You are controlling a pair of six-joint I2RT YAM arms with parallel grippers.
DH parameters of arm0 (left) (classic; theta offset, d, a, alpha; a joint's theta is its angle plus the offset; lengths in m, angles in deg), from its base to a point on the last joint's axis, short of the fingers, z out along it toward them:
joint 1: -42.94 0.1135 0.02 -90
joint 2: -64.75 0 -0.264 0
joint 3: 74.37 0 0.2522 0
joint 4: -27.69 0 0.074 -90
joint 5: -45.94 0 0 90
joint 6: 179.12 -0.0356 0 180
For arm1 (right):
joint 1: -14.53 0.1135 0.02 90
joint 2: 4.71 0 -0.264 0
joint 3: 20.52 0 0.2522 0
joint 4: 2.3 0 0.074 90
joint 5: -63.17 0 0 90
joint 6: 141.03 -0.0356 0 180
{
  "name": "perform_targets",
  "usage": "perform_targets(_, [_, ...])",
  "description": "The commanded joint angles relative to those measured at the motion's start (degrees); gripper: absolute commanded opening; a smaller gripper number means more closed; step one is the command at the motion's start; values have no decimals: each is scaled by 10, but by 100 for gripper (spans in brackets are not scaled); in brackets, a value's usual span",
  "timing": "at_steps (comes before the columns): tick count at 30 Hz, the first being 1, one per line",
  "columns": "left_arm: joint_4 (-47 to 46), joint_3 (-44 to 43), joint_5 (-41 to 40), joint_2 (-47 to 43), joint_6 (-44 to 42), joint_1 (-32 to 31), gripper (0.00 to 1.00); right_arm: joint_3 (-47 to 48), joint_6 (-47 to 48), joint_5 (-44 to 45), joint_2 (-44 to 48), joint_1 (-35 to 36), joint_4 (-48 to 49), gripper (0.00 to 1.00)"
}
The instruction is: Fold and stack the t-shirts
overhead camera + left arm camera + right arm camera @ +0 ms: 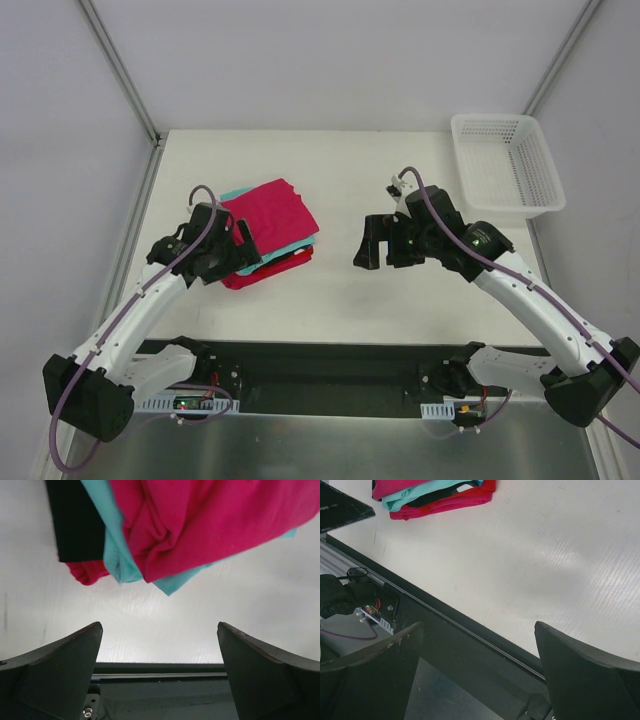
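top shirt (272, 210): magenta-pink, plain. second shirt (117, 555): teal, plain. third shirt (75, 525): black. bottom shirt (262, 276): red, plain. table (340, 290): white, faint ribbed lines. basket (492, 118): white, open mesh pattern. cable (345, 636): purple.

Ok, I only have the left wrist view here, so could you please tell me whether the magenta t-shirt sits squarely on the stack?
Observer: Roughly. The magenta t-shirt lies folded on top, with the teal t-shirt peeking out past its far edge.
Operator: Thank you. Where is the right claw?
Observer: The right claw is open and empty, above the table, right of that shirt.
Operator: And the basket?
Observer: The white mesh basket sits at the far right corner, with nothing visible inside.
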Motion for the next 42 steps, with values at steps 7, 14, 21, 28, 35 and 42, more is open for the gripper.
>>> perform_targets(7, [86,-50,-127,58,51,56,99,1,-1,9,12,-3,8,96])
perform_targets(14, [82,-55,-91,113,58,129,99,-20,-10,39,23,-47,10,96])
perform_targets(21, [61,-25,-72,123,73,165,99,-24,-7,30,25,-64,14,96])
perform_targets(28, [56,0,-36,135,34,165,99,-37,-13,20,27,-64,17,96])
perform_targets(35, [64,24,-23,90,13,140,99,-55,-26,2,24,-64,37,96])
perform_targets(42, [73,6,8,55,-29,110,99,-53,-29,0,24,-64,38,96])
